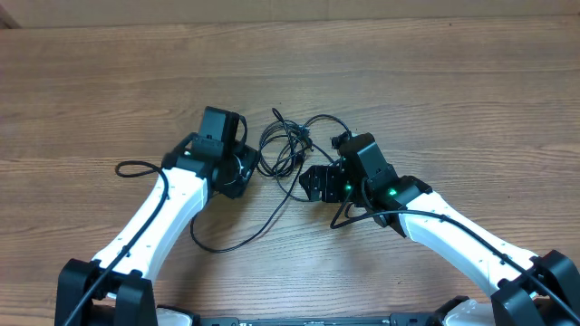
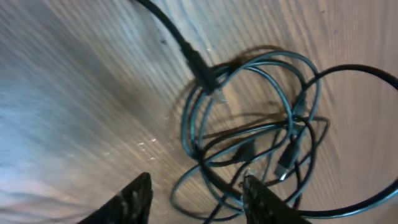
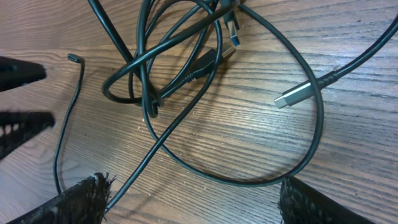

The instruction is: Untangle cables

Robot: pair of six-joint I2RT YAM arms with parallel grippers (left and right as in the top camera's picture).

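Note:
The cables (image 1: 283,149) lie as a tangle of thin black loops on the wooden table, between my two grippers. My left gripper (image 1: 252,167) reaches in from the left. In the left wrist view it (image 2: 199,200) stands open, with several loops of the tangle (image 2: 287,163) lying between and just past its fingers. The right finger (image 2: 264,202) is above a strand. My right gripper (image 1: 310,184) comes from the right and, in its wrist view, is wide open (image 3: 196,199) over one big cable loop (image 3: 249,182). A silver plug (image 3: 292,96) lies inside that loop.
One thin cable strand (image 1: 237,243) trails from the tangle toward the table's near side, under the left arm. A thicker arm wire (image 1: 127,166) loops out to the left. Dark fingers of the other gripper (image 3: 18,74) show at the left edge of the right wrist view.

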